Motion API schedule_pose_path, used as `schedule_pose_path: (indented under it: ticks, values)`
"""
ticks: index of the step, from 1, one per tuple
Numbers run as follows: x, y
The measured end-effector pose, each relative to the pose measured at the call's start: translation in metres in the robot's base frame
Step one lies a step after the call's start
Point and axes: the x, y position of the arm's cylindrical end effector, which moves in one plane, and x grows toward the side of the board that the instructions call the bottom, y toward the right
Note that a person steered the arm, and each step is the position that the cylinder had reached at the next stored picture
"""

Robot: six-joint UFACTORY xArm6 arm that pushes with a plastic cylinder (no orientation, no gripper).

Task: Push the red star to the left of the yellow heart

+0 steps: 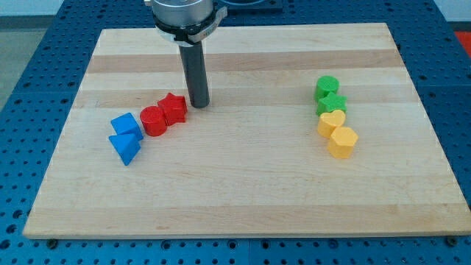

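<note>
The red star (174, 108) lies left of the board's middle, touching a red round block (154, 121) on its lower left. My tip (199, 104) stands just to the right of the red star, almost touching it. The yellow heart (330, 122) lies far to the view's right, in a column of blocks, with another yellow block (342, 141) just below it.
A green round block (327, 87) and a green star (330, 104) sit above the yellow heart. Two blue blocks (126, 125) (126, 147) lie left of the red round block. The wooden board (243, 191) rests on a blue perforated table.
</note>
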Motion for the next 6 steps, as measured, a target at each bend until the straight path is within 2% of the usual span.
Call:
schedule_pose_path:
  ticks: [1,2,3,4,6]
  values:
    - [-0.022,0.003]
    - [-0.075,-0.006]
    - [-0.069,-0.072]
    - [-0.033,-0.083]
    - [0.013,-0.038]
